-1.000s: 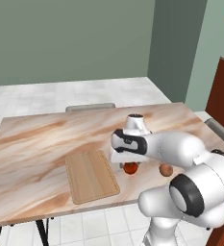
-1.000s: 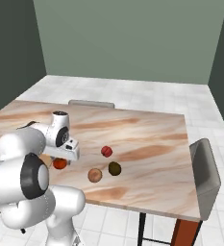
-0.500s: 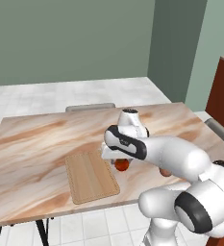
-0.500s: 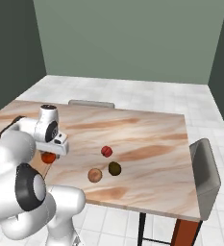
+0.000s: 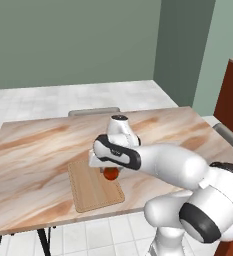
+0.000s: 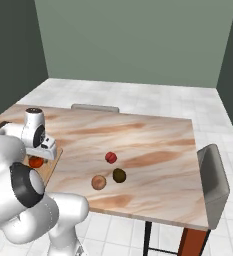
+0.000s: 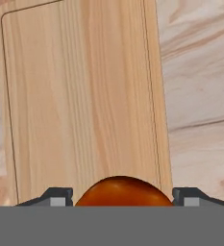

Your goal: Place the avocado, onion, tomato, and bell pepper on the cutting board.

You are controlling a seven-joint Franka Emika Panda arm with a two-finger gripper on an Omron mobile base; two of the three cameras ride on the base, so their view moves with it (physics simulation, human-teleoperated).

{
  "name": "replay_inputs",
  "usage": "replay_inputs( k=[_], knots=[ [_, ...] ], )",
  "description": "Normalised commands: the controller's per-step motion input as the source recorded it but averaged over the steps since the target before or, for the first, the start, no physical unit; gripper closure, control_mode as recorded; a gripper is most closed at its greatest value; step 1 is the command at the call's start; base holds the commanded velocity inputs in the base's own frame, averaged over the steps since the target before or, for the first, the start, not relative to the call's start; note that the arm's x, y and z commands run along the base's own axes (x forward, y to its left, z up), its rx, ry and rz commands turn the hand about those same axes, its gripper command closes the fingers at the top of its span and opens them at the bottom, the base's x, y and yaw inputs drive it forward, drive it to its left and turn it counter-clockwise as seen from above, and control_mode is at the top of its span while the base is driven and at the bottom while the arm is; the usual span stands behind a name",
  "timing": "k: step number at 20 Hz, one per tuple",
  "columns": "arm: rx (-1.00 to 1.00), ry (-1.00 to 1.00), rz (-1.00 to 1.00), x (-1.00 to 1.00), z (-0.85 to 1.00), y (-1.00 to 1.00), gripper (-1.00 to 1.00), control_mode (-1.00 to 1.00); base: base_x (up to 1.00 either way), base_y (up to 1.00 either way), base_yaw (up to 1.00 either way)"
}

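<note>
From the right base view, you have the gripper [image 6: 36, 159] at far left, clamped on the orange-red tomato [image 6: 36, 161] above the cutting board [image 6: 50, 167]. Moving right across the marble-patterned table [image 6: 153, 150], you find the onion [image 6: 99, 182], then the crimson bell pepper [image 6: 110, 157], then the avocado [image 6: 119, 175], all off the board.

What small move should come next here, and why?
Probably lower a little and open the claw. It is shut on an orange-red ball, likely the tomato, held over the cutting board, near its edge. The onion, avocado and a crimson ball wait on the table.
</note>
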Motion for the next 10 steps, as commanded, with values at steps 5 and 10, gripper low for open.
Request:
replay_inputs(
  k=[5,10],
  knots=[
    [0.00,-0.01,-0.03,0.23,0.00,0.55,1.00,-1.00,0.00,0.00,0.00],
    [0.00,0.00,-0.06,0.33,0.00,0.44,1.00,-1.00,0.00,0.00,0.00]
  ],
)
